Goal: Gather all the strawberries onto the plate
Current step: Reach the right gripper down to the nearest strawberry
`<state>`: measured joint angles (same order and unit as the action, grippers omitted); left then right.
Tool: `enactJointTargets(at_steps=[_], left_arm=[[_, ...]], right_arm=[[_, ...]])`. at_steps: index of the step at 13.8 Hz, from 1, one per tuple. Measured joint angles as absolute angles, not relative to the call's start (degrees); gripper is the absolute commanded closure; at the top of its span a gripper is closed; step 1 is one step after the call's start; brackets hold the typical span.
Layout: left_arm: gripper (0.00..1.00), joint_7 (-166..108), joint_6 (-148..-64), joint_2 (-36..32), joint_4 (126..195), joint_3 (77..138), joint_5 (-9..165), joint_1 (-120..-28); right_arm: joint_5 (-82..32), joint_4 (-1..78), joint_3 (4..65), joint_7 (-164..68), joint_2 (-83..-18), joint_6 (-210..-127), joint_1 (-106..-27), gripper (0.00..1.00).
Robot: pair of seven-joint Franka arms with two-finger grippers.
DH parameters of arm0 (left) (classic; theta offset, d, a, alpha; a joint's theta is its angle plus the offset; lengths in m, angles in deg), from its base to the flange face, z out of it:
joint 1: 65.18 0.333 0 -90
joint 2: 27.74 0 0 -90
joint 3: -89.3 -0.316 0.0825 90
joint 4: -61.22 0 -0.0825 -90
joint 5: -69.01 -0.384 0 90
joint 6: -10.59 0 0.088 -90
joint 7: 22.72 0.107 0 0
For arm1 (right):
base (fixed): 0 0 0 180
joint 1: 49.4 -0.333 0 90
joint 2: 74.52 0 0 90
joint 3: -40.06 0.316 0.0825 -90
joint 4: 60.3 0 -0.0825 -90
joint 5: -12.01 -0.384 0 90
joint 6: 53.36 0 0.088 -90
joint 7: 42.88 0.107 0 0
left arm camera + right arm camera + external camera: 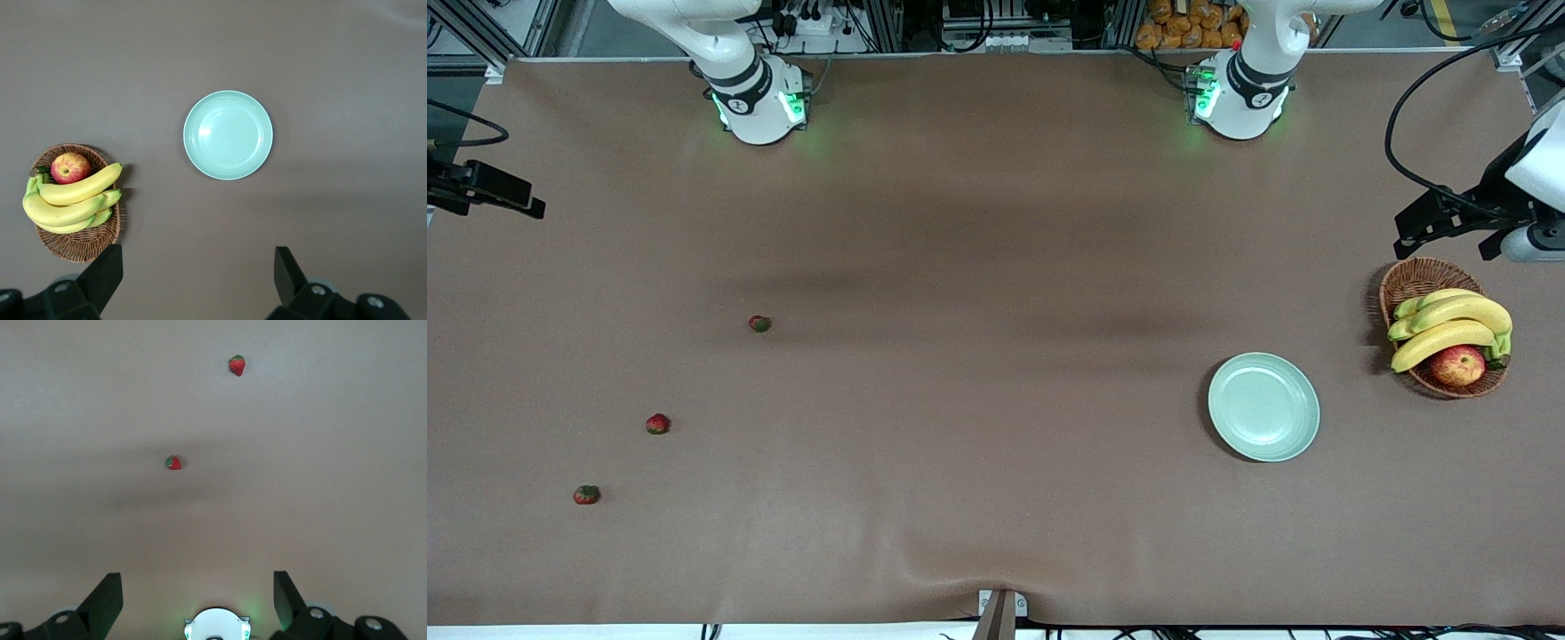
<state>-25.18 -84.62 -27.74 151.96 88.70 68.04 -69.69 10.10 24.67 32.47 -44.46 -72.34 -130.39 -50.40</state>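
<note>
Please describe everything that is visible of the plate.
The plate is round, shallow and pale mint green, with a glossy, smooth surface and a raised rim. It lies flat on the brown table cover, empty. It is toward the left arm's end, beside the basket but apart from it. Nothing touches it.

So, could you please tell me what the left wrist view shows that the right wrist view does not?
Only the left wrist view shows the plate, bare, and beside it the wicker basket with the bananas and the apple, plus the open left tool. Only the right wrist view shows two strawberries lying apart on the table, the open right tool, and the right arm's base. Both share the brown table cover and a tool holding nothing.
</note>
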Motion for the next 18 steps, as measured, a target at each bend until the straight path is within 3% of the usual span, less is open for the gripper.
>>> enactJointTargets(at_steps=[8, 18], left_arm=[[0.0, -25.19, -84.85, -20.39, 149.17, 88.77, 68.04, -69.86], [0.0, -25.19, -84.75, -20.48, 148.55, 88.7, 68.04, -69.66]], right_arm=[[10.1, 25.29, 32.47, -44.45, -65.25, -135.54, -49.64, 0.0], [9.45, 25.92, 32.49, -43.68, -43.62, -159.21, -44.99, 0.0]])
